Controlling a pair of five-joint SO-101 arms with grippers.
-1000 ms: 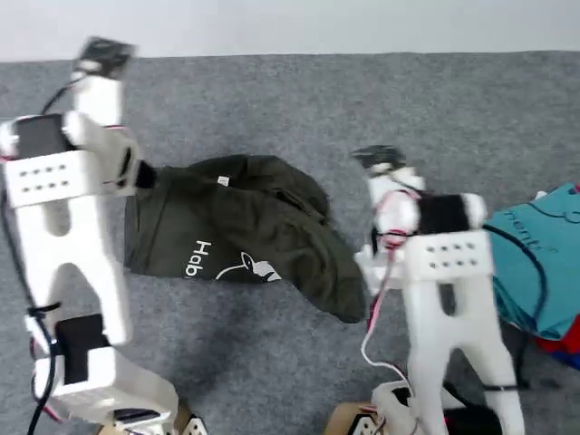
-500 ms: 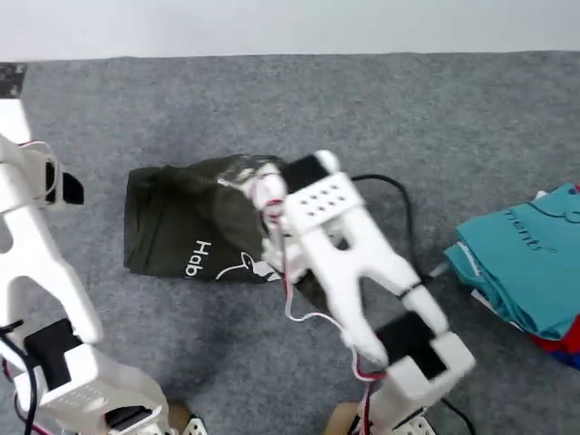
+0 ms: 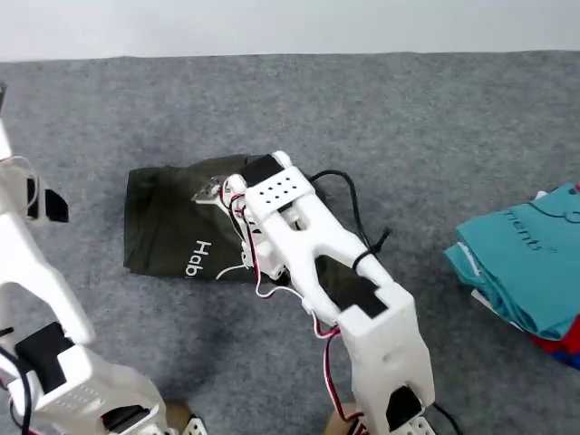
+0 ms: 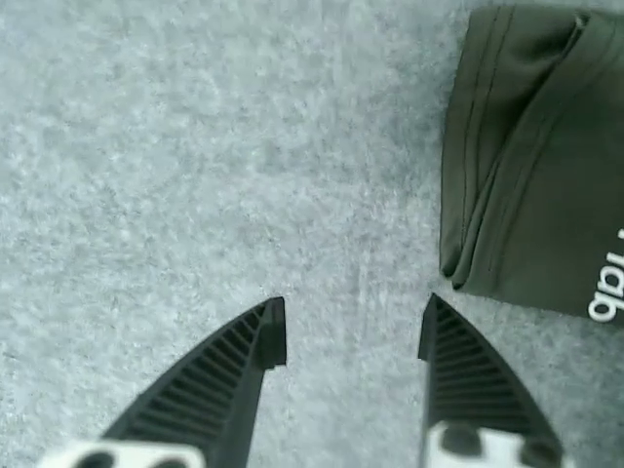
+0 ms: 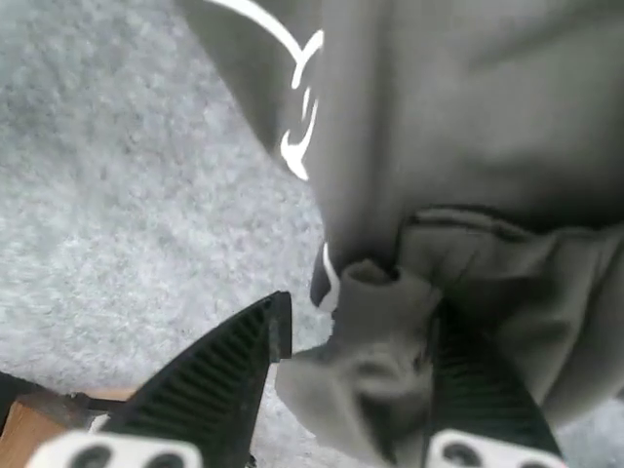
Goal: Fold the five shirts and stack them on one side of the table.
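lying apart: one shirt (image 3: 172, 227), one stack (image 3: 526, 272)

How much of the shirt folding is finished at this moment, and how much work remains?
Done: a stack of shirts lies at the right edge of the table, teal on top; their number is unclear. In hand: the dark green shirt is partly folded, a bunch of its cloth inside the open right gripper. The left gripper hovers open beside it. Left: finish this fold and stack it.

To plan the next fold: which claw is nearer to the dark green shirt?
Right. The right claw is over the shirt, cloth bunched between its jaws; the left claw hangs over the carpet beside the shirt's edge.
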